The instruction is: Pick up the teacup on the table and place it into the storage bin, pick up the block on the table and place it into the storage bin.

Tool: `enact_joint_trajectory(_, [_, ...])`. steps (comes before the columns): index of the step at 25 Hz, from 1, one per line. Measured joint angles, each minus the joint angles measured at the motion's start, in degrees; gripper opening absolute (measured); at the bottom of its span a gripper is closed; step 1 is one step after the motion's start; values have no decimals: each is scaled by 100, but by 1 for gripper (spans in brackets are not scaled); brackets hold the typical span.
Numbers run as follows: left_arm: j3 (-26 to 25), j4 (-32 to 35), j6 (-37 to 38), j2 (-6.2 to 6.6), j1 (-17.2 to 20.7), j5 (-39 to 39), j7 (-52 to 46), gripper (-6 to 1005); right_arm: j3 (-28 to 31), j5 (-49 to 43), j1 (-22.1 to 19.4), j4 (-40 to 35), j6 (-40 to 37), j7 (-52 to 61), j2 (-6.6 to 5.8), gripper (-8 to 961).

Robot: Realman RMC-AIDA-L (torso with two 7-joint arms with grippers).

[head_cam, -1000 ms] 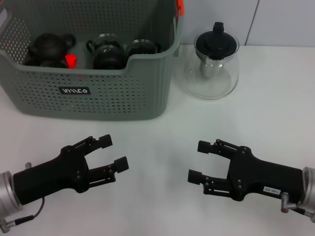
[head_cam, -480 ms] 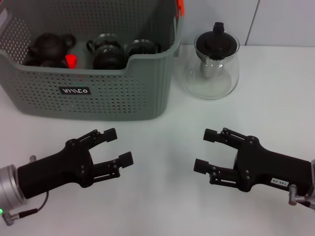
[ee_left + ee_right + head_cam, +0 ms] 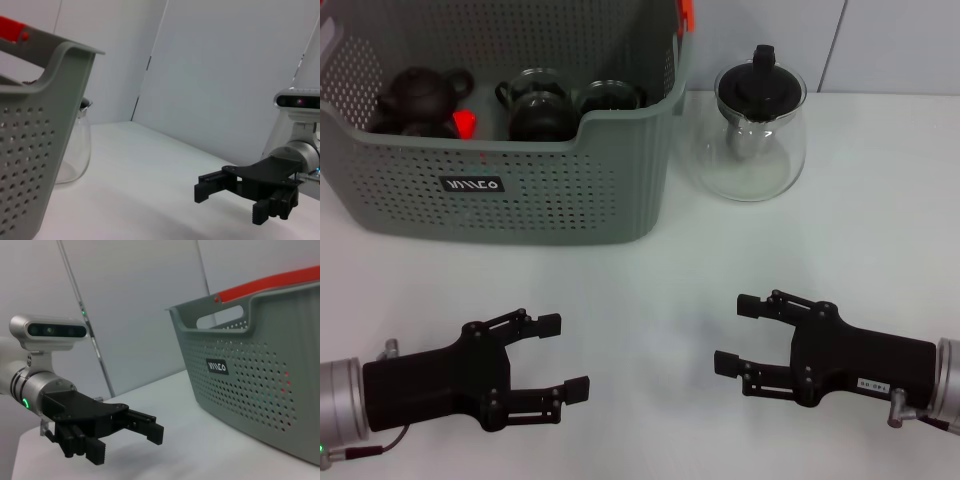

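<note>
Grey-green plastic marks the storage bin [image 3: 510, 190], which stands at the back left of the white worktop [image 3: 650, 330] with dark teaware and a red block [image 3: 466, 123] already seen inside it. Within the last second the left pincer [image 3: 564, 355] has been drawn back toward the robot, and the right pincer [image 3: 738, 332] has been shifted only slightly; both are spread wide and nothing is held. No teacup or block is seen lying on the worktop, so the task is judged finished and the arms are taken to be retreating. A glass teapot [image 3: 752, 135] is left beside the bin.
</note>
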Motion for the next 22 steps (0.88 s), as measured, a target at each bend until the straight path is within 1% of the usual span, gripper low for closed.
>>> enact_joint_trajectory(6, [-24,2,20,-4,21,13,50,930,80,41,-74,-5,-129,-2,-7,882])
enact_joint_trajectory(17, [13,2,15,-4,18,27,110,930,96,48,-53,-10,-93,-6,-6,882])
enact_joint_trajectory(22, [68,10,128,-9,27,35,394,930,97,43,-48,-10,-81,-105,-6,882])
